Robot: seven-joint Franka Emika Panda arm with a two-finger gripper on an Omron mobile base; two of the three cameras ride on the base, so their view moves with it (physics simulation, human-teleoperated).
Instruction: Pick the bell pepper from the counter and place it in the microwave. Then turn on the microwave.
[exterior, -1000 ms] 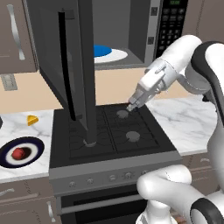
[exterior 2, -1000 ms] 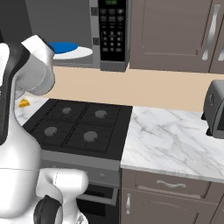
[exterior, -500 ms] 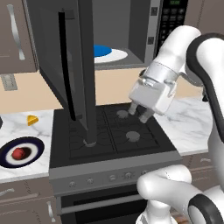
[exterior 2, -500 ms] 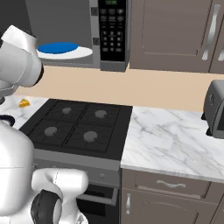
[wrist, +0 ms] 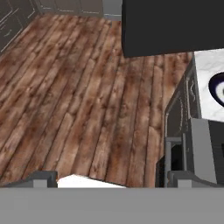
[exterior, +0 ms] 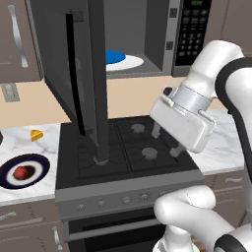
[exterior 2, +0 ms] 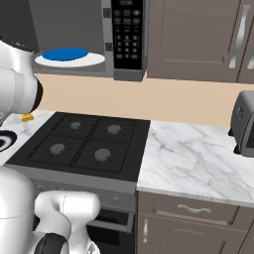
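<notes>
Fingers: the two dark fingertips point(exterior: 156, 131) of the white two-finger gripper point(exterior: 166, 141) stand spread wide apart, released, with nothing between them.
Gripper: it hangs over the right-hand burners of the black stovetop point(exterior: 125, 150), apart from them, fingers pointing down and towards the camera.
Arm: the white arm bends down from the upper right of the left base view, its wrist tilted.
Writing: the black keypad panel point(exterior 2: 128, 34) has rows of small white marks and a green display, too small to read.
Bell pepper: the small round red bell pepper point(exterior: 20, 172) lies on a dark-rimmed plate point(exterior: 24, 169) on the white marble-patterned counter point(exterior: 24, 142), left of the stovetop, well apart from the gripper.
Microwave: the large dark grey microwave point(exterior: 138, 37) stands with its door point(exterior: 83, 81) swung open; the white turntable with blue centre point(exterior 2: 69, 56) sits inside.
Nearby: a small yellow wedge point(exterior: 35, 134) lies behind the plate.
</notes>
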